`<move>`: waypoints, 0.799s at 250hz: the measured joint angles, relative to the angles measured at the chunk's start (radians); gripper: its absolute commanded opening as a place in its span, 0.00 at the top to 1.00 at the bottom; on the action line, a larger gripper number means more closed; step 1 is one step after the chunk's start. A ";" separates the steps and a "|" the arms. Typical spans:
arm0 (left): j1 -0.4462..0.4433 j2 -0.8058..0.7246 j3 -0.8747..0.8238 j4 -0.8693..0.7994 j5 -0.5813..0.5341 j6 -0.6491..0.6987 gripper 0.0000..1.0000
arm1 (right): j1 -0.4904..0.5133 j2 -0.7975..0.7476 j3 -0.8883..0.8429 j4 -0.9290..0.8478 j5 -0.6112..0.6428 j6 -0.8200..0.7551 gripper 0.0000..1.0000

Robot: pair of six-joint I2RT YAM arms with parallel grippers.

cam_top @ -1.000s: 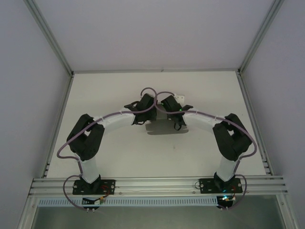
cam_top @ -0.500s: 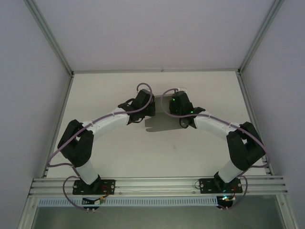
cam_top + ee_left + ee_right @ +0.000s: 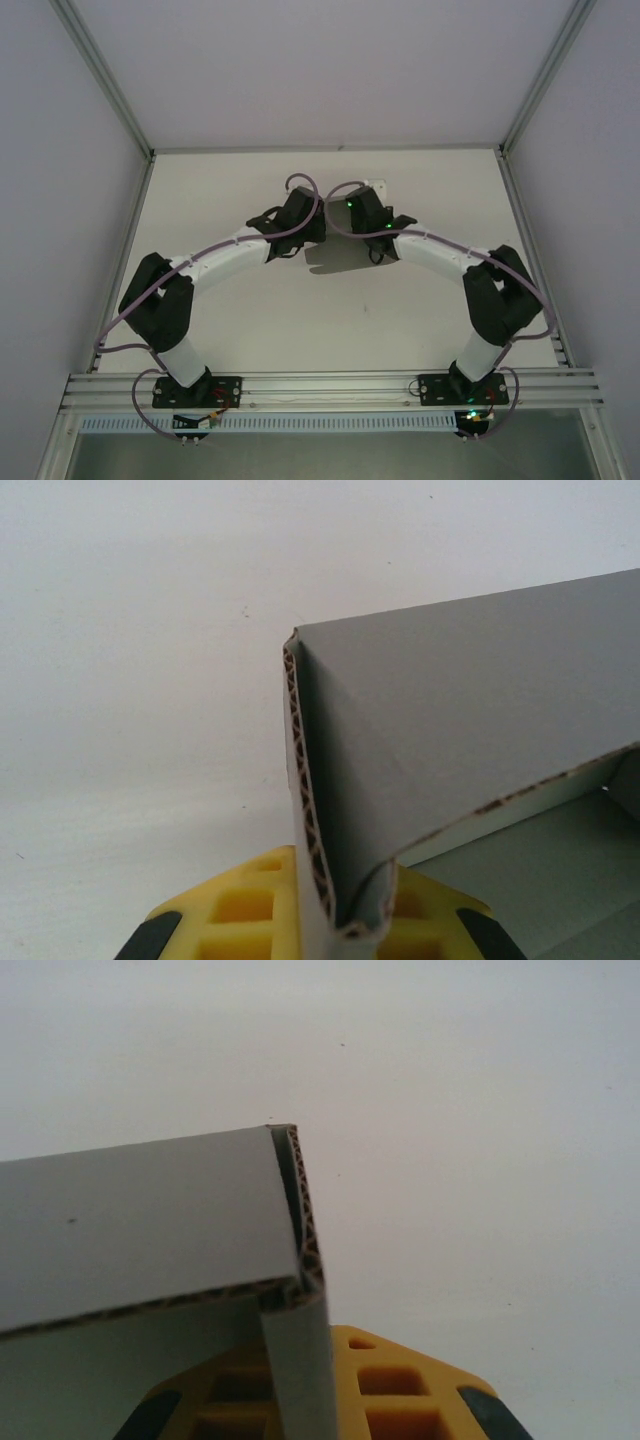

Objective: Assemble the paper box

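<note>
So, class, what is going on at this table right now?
Two robot arms are putting together a grey corrugated paper box toward the far middle of the white table. The left gripper is shut on a folded-up wall at one corner of the box, pinching the card from both sides. The right gripper is shut on the opposite end corner in the same way. The walls stand up, so the box is at least partly formed.

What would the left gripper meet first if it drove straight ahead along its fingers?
The paper box: the left gripper is shut on its folded grey wall. Beyond it, probably the white table, depth unclear.
</note>
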 measured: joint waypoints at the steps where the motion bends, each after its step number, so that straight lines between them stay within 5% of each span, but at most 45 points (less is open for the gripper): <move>1: 0.000 0.000 0.000 0.000 0.000 -0.001 1.00 | 0.000 0.002 0.001 0.000 0.002 0.002 1.00; 56: 0.001 0.004 0.020 -0.024 -0.006 -0.023 1.00 | 0.011 0.021 0.006 0.032 0.039 0.018 0.99; 67: 0.001 0.007 0.031 -0.034 -0.013 -0.026 1.00 | 0.011 0.019 0.001 0.050 0.033 0.009 0.82; 81: 0.002 0.013 0.043 -0.052 -0.019 -0.034 1.00 | 0.008 0.007 -0.016 0.081 0.023 -0.003 0.75; 100: 0.001 0.016 0.054 -0.071 -0.019 -0.046 1.00 | -0.013 -0.024 -0.049 0.115 -0.023 -0.024 0.54; 143: 0.016 0.025 0.100 -0.105 0.007 -0.026 1.00 | -0.064 -0.195 -0.139 0.124 -0.275 -0.072 0.01; 200: 0.066 0.037 0.169 -0.135 0.153 0.145 1.00 | -0.051 -0.446 -0.175 0.098 -0.514 -0.070 0.00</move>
